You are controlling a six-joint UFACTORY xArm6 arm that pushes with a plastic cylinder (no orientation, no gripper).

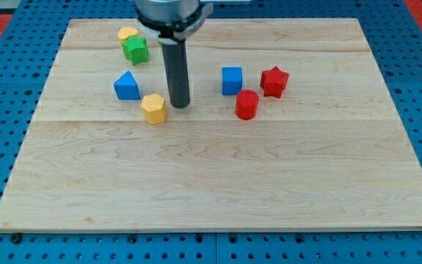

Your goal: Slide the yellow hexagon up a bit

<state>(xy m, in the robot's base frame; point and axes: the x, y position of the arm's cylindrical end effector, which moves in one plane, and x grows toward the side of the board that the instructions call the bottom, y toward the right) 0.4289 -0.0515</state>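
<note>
The yellow hexagon (153,108) lies on the wooden board (218,176), left of the middle. My tip (179,104) stands just to its right, a small gap apart, at about the same height in the view. The dark rod rises from there to the arm at the view's top.
A blue block (127,86) sits up and left of the hexagon. A green star (135,49) and a yellow block (127,34) lie near the top left. A blue cube (231,80), a red cylinder (246,105) and a red star (274,81) lie to the right.
</note>
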